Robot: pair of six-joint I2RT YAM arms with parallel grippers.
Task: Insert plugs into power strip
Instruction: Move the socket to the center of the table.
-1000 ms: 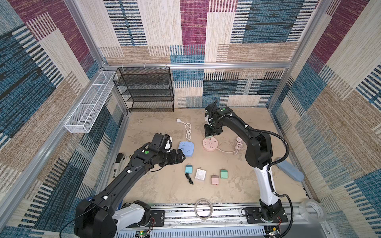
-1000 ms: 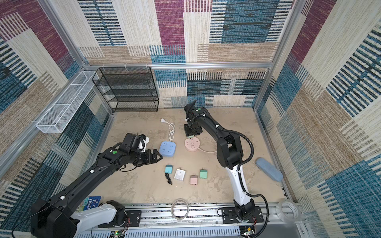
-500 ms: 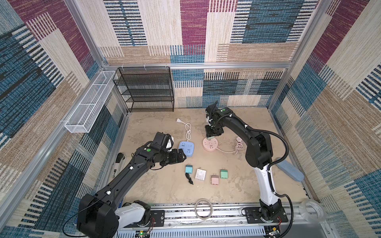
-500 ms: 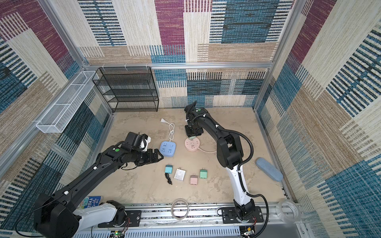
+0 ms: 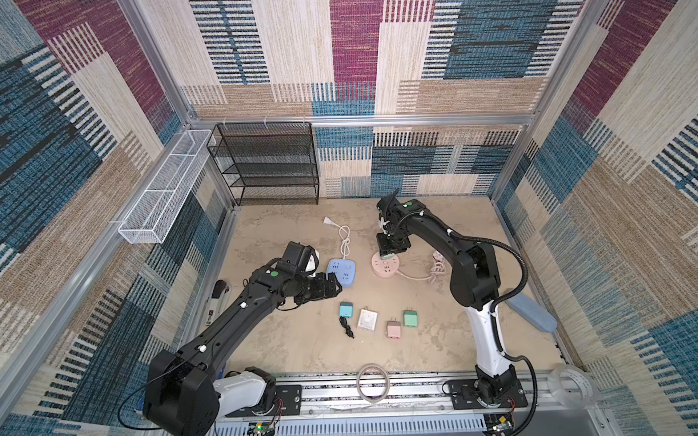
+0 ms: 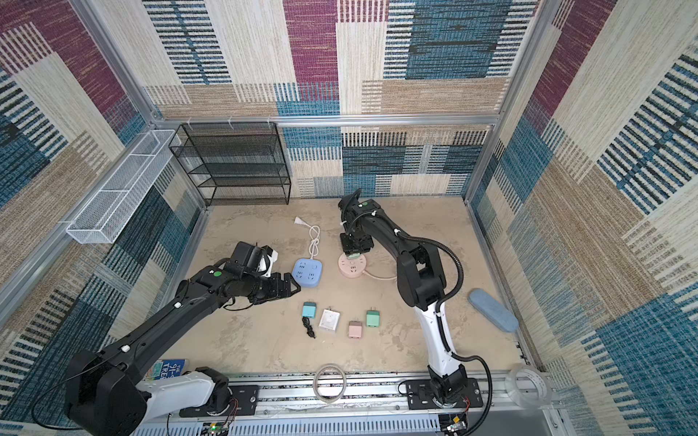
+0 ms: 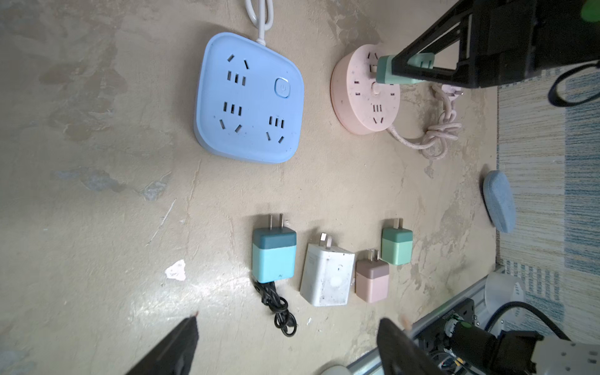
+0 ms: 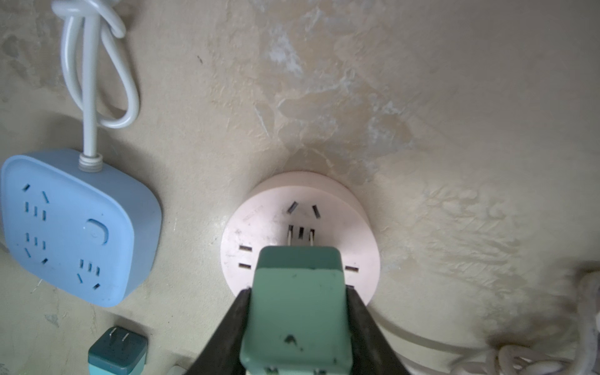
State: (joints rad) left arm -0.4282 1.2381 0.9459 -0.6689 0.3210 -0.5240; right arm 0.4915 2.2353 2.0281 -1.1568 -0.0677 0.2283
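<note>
My right gripper [image 8: 297,290] is shut on a mint green plug [image 8: 298,302]. The plug's two prongs reach the middle slots of the pink round power strip [image 8: 360,240], and its body still stands off the strip's face [image 5: 385,265]. A blue square power strip [image 5: 342,271] lies to its left, and no plug is in it. My left gripper [image 5: 334,287] hangs open beside the blue strip, holding nothing [image 7: 290,319]. On the floor in a row lie a teal plug [image 7: 274,256] with a black cord, a white plug [image 7: 326,276], a pink plug [image 7: 371,279] and a second mint green plug [image 7: 396,245].
A black wire rack [image 5: 264,162] stands at the back left. A white wire basket [image 5: 162,188] hangs on the left wall. The blue strip's white cord [image 5: 342,234] and the pink strip's cord [image 5: 434,270] trail on the floor. A blue case [image 5: 530,313] lies at the right, and a tape ring [image 5: 373,383] at the front rail.
The left arm has shifted slightly to the right, its gripper still open. The right gripper keeps hold of the mint green plug over the pink strip.
</note>
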